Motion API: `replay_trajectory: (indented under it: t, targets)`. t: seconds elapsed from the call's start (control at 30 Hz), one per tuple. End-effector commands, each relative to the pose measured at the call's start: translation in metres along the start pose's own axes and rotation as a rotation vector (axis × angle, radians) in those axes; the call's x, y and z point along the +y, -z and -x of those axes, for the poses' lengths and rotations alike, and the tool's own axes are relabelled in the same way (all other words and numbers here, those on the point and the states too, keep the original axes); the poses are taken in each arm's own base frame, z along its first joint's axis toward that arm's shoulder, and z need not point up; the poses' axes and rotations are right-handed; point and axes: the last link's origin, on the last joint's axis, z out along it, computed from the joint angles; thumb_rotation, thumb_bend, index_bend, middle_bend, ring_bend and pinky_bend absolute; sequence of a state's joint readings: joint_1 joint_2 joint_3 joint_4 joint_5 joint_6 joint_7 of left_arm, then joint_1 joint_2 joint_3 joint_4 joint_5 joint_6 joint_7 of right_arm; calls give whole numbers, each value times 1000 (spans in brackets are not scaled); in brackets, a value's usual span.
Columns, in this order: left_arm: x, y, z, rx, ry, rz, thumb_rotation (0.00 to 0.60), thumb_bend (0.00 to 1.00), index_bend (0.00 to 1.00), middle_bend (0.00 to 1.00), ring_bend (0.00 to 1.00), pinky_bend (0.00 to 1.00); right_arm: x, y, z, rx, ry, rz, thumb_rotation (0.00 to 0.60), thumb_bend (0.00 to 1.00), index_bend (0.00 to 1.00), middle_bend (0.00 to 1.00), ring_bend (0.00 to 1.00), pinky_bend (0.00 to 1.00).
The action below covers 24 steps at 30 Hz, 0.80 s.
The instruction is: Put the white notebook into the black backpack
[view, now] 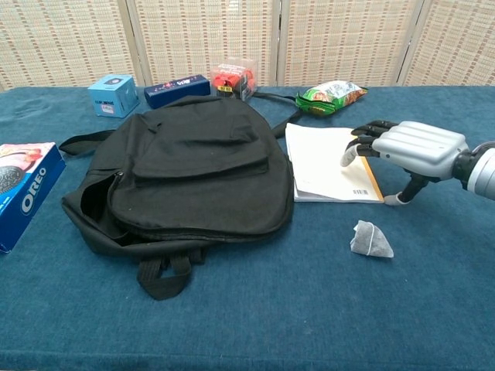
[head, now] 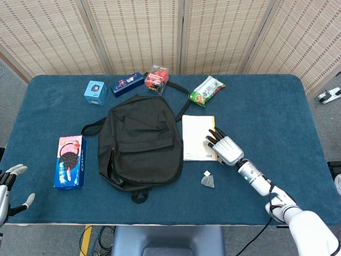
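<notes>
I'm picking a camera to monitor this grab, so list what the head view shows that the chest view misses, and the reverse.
Only the head view shows the left hand, open and idle over the table's near left corner, and the whole tabletop. Only the chest view shows the right hand's thumb touching the cloth beside the white notebook. Both show the right hand's fingers over the notebook's orange edge, and the small grey sachet.

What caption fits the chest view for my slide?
Right hand reaches over the white notebook lying beside the black backpack on the blue table.
</notes>
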<state>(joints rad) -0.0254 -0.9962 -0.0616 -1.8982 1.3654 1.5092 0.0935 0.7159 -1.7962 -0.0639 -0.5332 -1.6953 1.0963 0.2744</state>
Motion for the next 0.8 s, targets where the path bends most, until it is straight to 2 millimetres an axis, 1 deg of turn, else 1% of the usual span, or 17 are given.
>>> replay_trajectory:
  t: [0.03,0.17,0.37,0.57,0.8]
  targets:
    - [0,0,0,-1,0,1,600,290,234,166,189,66,-3,-3,-1,10,-5,-5,600,261,228,197,19,0]
    - [0,0,0,-1,-2,1,600,290,234,166,189,66,-7,-10,-4,30,-16,-15,600,355,235,218,23,0]
    - [0,0,1,-9,-2,0,600,290,234,166,189,66,-14,-20,-7,55,-31,-24,600,438,252,238,44,0]
    - [0,0,1,-10,0,-3,600,290,234,166,189,66,-16,-27,-9,72,-43,-22,600,470,263,244,52,0]
    - [0,-1,1,-14,0,-2,600,291,234,166,189,66,-19,-34,-14,99,-63,-16,600,471,264,247,56,0]
